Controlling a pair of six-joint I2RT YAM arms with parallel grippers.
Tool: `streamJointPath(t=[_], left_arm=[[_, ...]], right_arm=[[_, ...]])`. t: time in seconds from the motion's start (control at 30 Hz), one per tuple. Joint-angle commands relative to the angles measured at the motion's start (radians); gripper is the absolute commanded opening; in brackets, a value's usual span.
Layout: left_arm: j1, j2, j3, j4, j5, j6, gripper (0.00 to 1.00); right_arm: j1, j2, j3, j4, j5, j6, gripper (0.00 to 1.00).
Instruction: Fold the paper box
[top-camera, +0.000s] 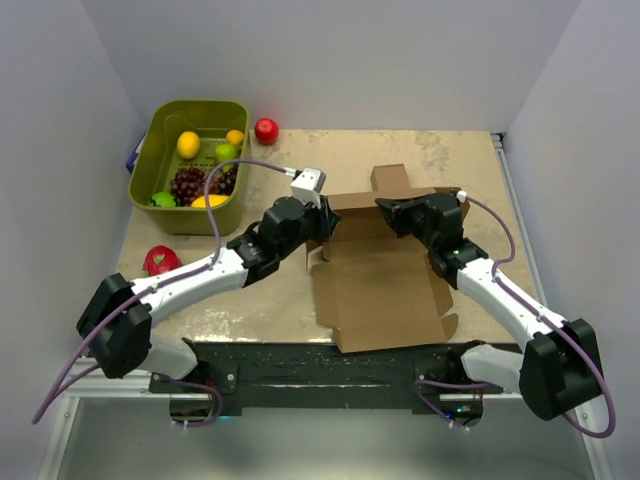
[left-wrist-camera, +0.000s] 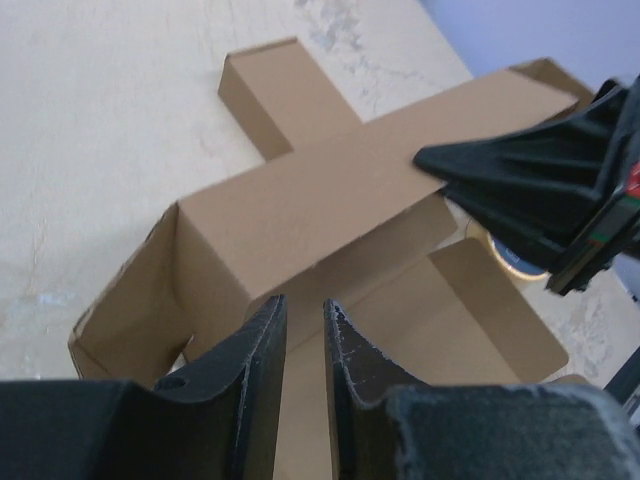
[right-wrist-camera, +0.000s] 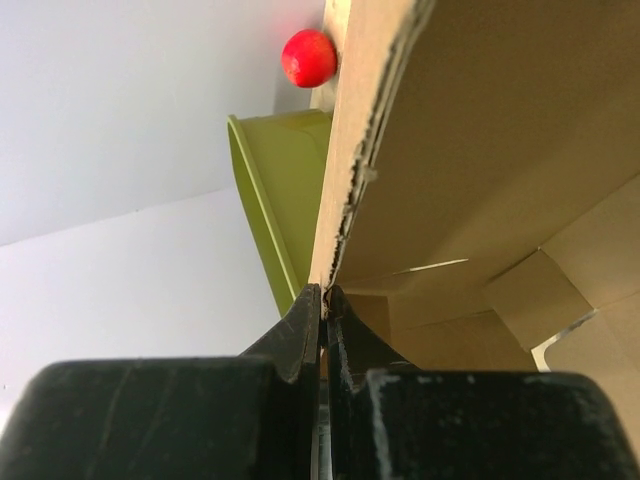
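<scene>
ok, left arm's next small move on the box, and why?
Probably ease the left gripper forward onto the raised panel of the paper box and close. Its jaws stand slightly apart, empty, just short of it, while the right gripper pinches the panel's edge.

The left arm (top-camera: 190, 275) and right arm (top-camera: 505, 295) are built of white link shells joined by black housings. A purple cable (top-camera: 214, 215) is looped along each. A white camera block (top-camera: 307, 183) is mounted at the left wrist. The left hand (left-wrist-camera: 303, 305) and right hand (right-wrist-camera: 322, 292) are formed of matte black, tapered fingers.
</scene>
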Motion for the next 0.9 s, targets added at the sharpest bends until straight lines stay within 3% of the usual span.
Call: streamJointPath(t=[0.0, 0.2, 0.57, 0.87], left_arm=[[0.003, -0.034, -0.06, 0.049, -0.033, -0.064, 0.27], [0.023, -0.077, -0.137, 0.07, -0.049, -0.075, 0.28], [0.036, -0.07, -0.15, 0.029, -0.239, -0.026, 0.22], [0.037, -0.114, -0.223, 0.107, -0.199, 0.023, 0.21]], right_arm=[[-0.007, -0.017, -0.006, -0.006, 0.04, -0.022, 0.0], [-0.008, -0.015, -0.006, -0.003, 0.033, -0.025, 0.0], [-0.007, -0.001, -0.002, -0.003, 0.01, -0.036, 0.0], [-0.01, 0.003, -0.002, -0.006, 0.008, -0.039, 0.0]])
